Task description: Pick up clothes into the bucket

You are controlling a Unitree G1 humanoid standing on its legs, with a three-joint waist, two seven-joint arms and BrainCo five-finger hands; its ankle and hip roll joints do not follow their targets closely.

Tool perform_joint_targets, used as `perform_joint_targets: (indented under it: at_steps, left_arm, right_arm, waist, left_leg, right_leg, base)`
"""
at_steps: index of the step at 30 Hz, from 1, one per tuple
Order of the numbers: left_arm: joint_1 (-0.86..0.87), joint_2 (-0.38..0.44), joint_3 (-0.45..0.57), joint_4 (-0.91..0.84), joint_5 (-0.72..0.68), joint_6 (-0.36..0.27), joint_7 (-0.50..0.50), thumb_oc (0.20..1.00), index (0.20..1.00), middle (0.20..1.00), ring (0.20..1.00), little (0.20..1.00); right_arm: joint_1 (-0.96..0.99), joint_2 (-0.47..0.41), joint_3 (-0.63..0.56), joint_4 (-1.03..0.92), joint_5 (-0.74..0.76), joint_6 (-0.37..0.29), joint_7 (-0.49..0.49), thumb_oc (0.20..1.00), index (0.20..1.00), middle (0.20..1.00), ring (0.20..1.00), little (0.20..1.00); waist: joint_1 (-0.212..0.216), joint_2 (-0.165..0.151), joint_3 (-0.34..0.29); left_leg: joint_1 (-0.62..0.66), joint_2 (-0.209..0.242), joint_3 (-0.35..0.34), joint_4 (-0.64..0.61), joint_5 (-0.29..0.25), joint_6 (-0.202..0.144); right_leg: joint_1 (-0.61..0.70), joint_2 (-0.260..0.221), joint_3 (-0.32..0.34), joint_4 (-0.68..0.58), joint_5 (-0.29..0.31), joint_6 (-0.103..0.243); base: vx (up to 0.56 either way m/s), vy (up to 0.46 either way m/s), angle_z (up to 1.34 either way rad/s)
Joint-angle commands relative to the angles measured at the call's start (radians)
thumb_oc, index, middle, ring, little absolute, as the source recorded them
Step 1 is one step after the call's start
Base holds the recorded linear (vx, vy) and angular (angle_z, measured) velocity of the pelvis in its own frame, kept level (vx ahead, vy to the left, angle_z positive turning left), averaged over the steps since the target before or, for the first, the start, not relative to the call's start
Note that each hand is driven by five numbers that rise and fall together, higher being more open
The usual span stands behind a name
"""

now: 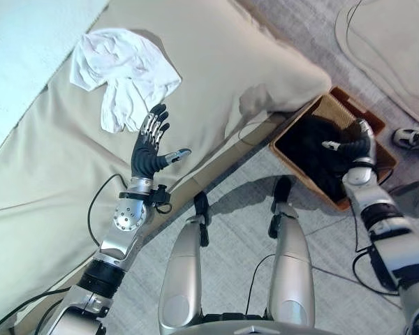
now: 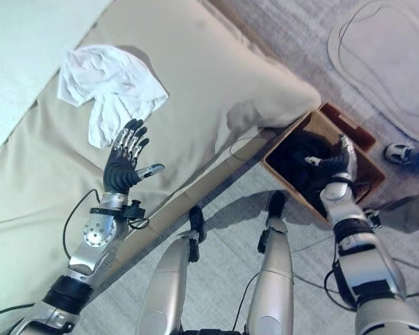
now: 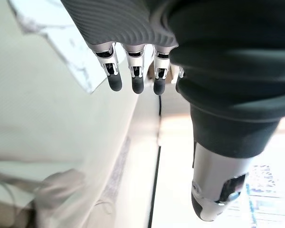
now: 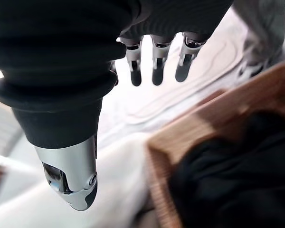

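— Left side?
— White garment (image 1: 126, 73) lies crumpled on the beige bed (image 1: 49, 181). The left hand (image 1: 149, 146) hovers just short of it, fingers straight and apart, likely set for a grab.
— Right side?
— Brown bucket (image 1: 293, 132) on the floor already holds dark clothes (image 1: 314, 150). The right hand (image 1: 355, 145) hangs above, fingers relaxed, holding nothing.

Head stereo pair downward on bed (image 1: 216, 63); wrist cameras close, perhaps fingerward

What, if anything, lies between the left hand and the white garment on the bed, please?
Nothing: in the left eye view, the open left hand has its fingertips at the white garment's lower edge, with bare beige bedding around them.
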Motion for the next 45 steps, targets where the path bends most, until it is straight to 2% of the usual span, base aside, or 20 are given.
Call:
perform_joint_targets:
  at_steps: [1, 3, 4, 6, 8, 14, 16, 23, 27, 29, 30, 32, 33, 34, 37, 38, 41, 44, 45]
  left_arm:
    - [0.021, 0.012, 0.029, 0.005, 0.035, -0.038, 0.002, 1.000, 1.000, 1.000, 1.000, 1.000]
    - [0.029, 0.002, 0.037, 0.051, 0.059, -0.031, 0.003, 1.000, 1.000, 1.000, 1.000, 1.000]
    - [0.047, 0.000, 0.048, 0.075, 0.112, -0.024, 0.023, 1.000, 1.000, 1.000, 1.000, 1.000]
    - [0.054, -0.002, 0.051, 0.089, 0.124, -0.021, 0.026, 1.000, 1.000, 1.000, 1.000, 1.000]
    - [0.049, -0.012, 0.045, 0.118, 0.165, -0.012, 0.036, 1.000, 1.000, 1.000, 1.000, 1.000]
    - [0.128, -0.007, 0.095, 0.107, 0.190, -0.009, 0.007, 1.000, 1.000, 1.000, 1.000, 1.000]
    - [0.152, -0.007, 0.111, 0.097, 0.189, -0.006, -0.003, 1.000, 1.000, 1.000, 1.000, 1.000]
    - [0.217, 0.030, 0.154, 0.036, 0.245, 0.003, -0.032, 1.000, 1.000, 1.000, 1.000, 1.000]
    - [0.247, 0.037, 0.175, 0.016, 0.256, 0.003, -0.045, 1.000, 1.000, 1.000, 1.000, 1.000]
    - [0.255, 0.036, 0.183, 0.009, 0.254, 0.004, -0.048, 1.000, 1.000, 1.000, 1.000, 1.000]
    - [0.269, 0.033, 0.194, 0.002, 0.249, 0.004, -0.052, 1.000, 1.000, 1.000, 1.000, 1.000]
    - [0.276, 0.029, 0.198, -0.002, 0.248, 0.009, -0.057, 1.000, 1.000, 1.000, 1.000, 1.000]
    - [0.275, 0.027, 0.199, 0.004, 0.247, 0.011, -0.057, 1.000, 1.000, 1.000, 1.000, 1.000]
    - [0.273, 0.027, 0.201, 0.005, 0.245, 0.011, -0.055, 1.000, 1.000, 1.000, 1.000, 1.000]
    - [0.254, 0.021, 0.199, 0.013, 0.247, 0.010, -0.046, 1.000, 1.000, 1.000, 1.000, 1.000]
    - [0.243, 0.019, 0.198, 0.014, 0.255, 0.010, -0.038, 1.000, 1.000, 1.000, 1.000, 1.000]
    - [0.212, 0.007, 0.192, 0.022, 0.275, 0.010, -0.021, 1.000, 1.000, 1.000, 1.000, 1.000]
    - [0.191, 0.000, 0.180, 0.031, 0.298, 0.013, -0.006, 1.000, 1.000, 1.000, 1.000, 1.000]
    - [0.175, -0.005, 0.168, 0.042, 0.321, 0.017, 0.003, 1.000, 1.000, 1.000, 1.000, 1.000]
  right_arm:
    - [0.106, 0.031, -0.045, -0.083, 0.037, -0.093, 0.006, 1.000, 1.000, 1.000, 1.000, 1.000]
    - [0.196, 0.077, -0.066, -0.174, 0.045, -0.113, 0.033, 1.000, 1.000, 1.000, 1.000, 1.000]
    - [0.272, 0.137, -0.076, -0.262, 0.077, -0.134, 0.060, 1.000, 1.000, 1.000, 1.000, 1.000]
    - [0.310, 0.156, -0.080, -0.290, 0.090, -0.141, 0.081, 1.000, 1.000, 1.000, 1.000, 1.000]
    - [0.367, 0.191, -0.096, -0.339, 0.126, -0.158, 0.097, 1.000, 1.000, 1.000, 1.000, 1.000]
    - [0.432, 0.235, -0.057, -0.405, 0.137, -0.153, 0.167, 1.000, 1.000, 1.000, 1.000, 1.000]
    - [0.450, 0.240, -0.071, -0.426, 0.138, -0.152, 0.176, 1.000, 1.000, 1.000, 1.000, 1.000]
    - [0.483, 0.264, -0.121, -0.412, 0.161, -0.144, 0.190, 1.000, 1.000, 1.000, 1.000, 1.000]
    - [0.503, 0.272, -0.135, -0.408, 0.160, -0.139, 0.197, 1.000, 1.000, 1.000, 1.000, 1.000]
    - [0.508, 0.276, -0.136, -0.406, 0.159, -0.136, 0.198, 1.000, 1.000, 1.000, 1.000, 1.000]
    - [0.512, 0.279, -0.134, -0.401, 0.156, -0.133, 0.202, 1.000, 1.000, 1.000, 1.000, 1.000]
    - [0.514, 0.285, -0.129, -0.398, 0.161, -0.132, 0.205, 1.000, 1.000, 1.000, 1.000, 1.000]
    - [0.514, 0.286, -0.123, -0.396, 0.162, -0.131, 0.209, 1.000, 1.000, 1.000, 1.000, 1.000]
    - [0.510, 0.286, -0.120, -0.394, 0.161, -0.132, 0.210, 1.000, 1.000, 1.000, 1.000, 1.000]
    - [0.504, 0.279, -0.111, -0.397, 0.159, -0.135, 0.216, 1.000, 1.000, 1.000, 1.000, 1.000]
    - [0.503, 0.274, -0.106, -0.393, 0.158, -0.137, 0.219, 1.000, 1.000, 1.000, 1.000, 1.000]
    - [0.502, 0.269, -0.102, -0.380, 0.155, -0.138, 0.215, 1.000, 1.000, 1.000, 1.000, 1.000]
    - [0.514, 0.269, -0.101, -0.377, 0.159, -0.141, 0.214, 1.000, 1.000, 1.000, 1.000, 1.000]
    - [0.536, 0.270, -0.106, -0.380, 0.162, -0.142, 0.216, 1.000, 1.000, 1.000, 1.000, 1.000]
  waist:
    - [0.009, -0.012, -0.046]
    - [0.010, -0.021, -0.057]
    - [0.011, -0.029, -0.070]
    - [0.012, -0.035, -0.079]
    - [0.006, -0.044, -0.092]
    - [0.030, -0.071, -0.157]
    - [0.036, -0.079, -0.182]
    - [0.045, -0.100, -0.246]
    - [0.045, -0.105, -0.266]
    - [0.045, -0.107, -0.269]
    - [0.044, -0.108, -0.264]
    - [0.038, -0.106, -0.257]
    - [0.034, -0.106, -0.251]
    - [0.030, -0.105, -0.249]
    - [0.016, -0.100, -0.232]
    - [0.006, -0.101, -0.220]
    - [-0.016, -0.109, -0.199]
    - [-0.033, -0.114, -0.191]
    - [-0.040, -0.125, -0.196]
  left_leg:
    - [0.034, 0.032, -0.068, -0.167, 0.152, -0.037]
    - [0.091, 0.039, -0.077, -0.188, 0.155, -0.043]
    - [0.143, 0.048, -0.087, -0.207, 0.153, -0.043]
    - [0.166, 0.047, -0.088, -0.211, 0.150, -0.042]
    - [0.176, 0.040, -0.058, -0.194, 0.152, -0.042]
    - [0.263, 0.024, -0.049, -0.165, 0.088, -0.021]
    - [0.282, 0.006, -0.046, -0.165, 0.070, -0.006]
    - [0.342, -0.091, -0.048, -0.194, 0.033, 0.056]
    - [0.374, -0.138, -0.053, -0.212, 0.021, 0.084]
    - [0.389, -0.146, -0.052, -0.219, 0.016, 0.093]
    - [0.409, -0.156, -0.050, -0.229, 0.011, 0.109]
    - [0.423, -0.155, -0.050, -0.238, 0.011, 0.117]
    - [0.433, -0.147, -0.047, -0.245, 0.007, 0.118]
    - [0.432, -0.144, -0.049, -0.249, 0.011, 0.121]
    - [0.427, -0.128, -0.047, -0.259, 0.013, 0.120]
    - [0.426, -0.128, -0.053, -0.259, 0.010, 0.120]
    - [0.433, -0.134, -0.066, -0.255, 0.003, 0.114]
    - [0.443, -0.136, -0.075, -0.249, -0.006, 0.106]
    - [0.446, -0.138, -0.075, -0.237, -0.018, 0.094]
  right_leg:
    - [0.161, -0.035, -0.010, -0.015, -0.047, 0.080]
    - [0.243, -0.038, -0.047, -0.040, -0.051, 0.083]
    - [0.316, -0.036, -0.072, -0.069, -0.053, 0.087]
    - [0.352, -0.036, -0.083, -0.086, -0.051, 0.088]
    - [0.423, -0.056, -0.138, -0.120, -0.040, 0.095]
    - [0.524, -0.071, -0.153, -0.168, -0.019, 0.108]
    - [0.554, -0.086, -0.154, -0.172, -0.010, 0.115]
    - [0.597, -0.160, -0.146, -0.141, 0.083, 0.148]
    - [0.606, -0.193, -0.135, -0.092, 0.110, 0.145]
    - [0.605, -0.202, -0.132, -0.072, 0.120, 0.143]
    - [0.599, -0.208, -0.121, -0.036, 0.137, 0.135]
    - [0.583, -0.188, -0.093, -0.005, 0.127, 0.127]
    - [0.558, -0.155, -0.058, 0.010, 0.097, 0.117]
    - [0.540, -0.134, -0.041, 0.001, 0.088, 0.113]
    - [0.465, -0.032, -0.004, -0.063, 0.002, 0.086]
    - [0.421, 0.005, 0.010, -0.084, 0.001, 0.083]
    - [0.375, 0.048, 0.021, -0.139, 0.025, 0.083]
    - [0.362, 0.067, 0.025, -0.176, 0.040, 0.083]
    - [0.402, 0.075, 0.024, -0.222, 0.042, 0.084]
  base:
    - [0.16, -0.102, 0.23]
    - [0.16, -0.075, 0.28]
    - [0.14, -0.044, 0.31]
    - [0.12, -0.001, 0.32]
    - [0.09, 0.019, 0.27]
    - [0.13, 0.104, 0.26]
    - [0.13, 0.138, 0.09]
    - [0.13, 0.187, 0.15]
    - [0.12, 0.185, 0.15]
    - [0.08, 0.143, 0.17]
    - [0.07, 0.145, 0.17]
    - [0.07, 0.137, 0.01]
    - [0.03, 0.065, -0.18]
    - [0.02, 0.033, -0.21]
    - [0.00, -0.003, -0.12]
    - [0.01, -0.021, -0.19]
    - [0.06, -0.054, -0.02]
    - [0.11, -0.086, 0.10]
    - [0.12, -0.121, 0.02]
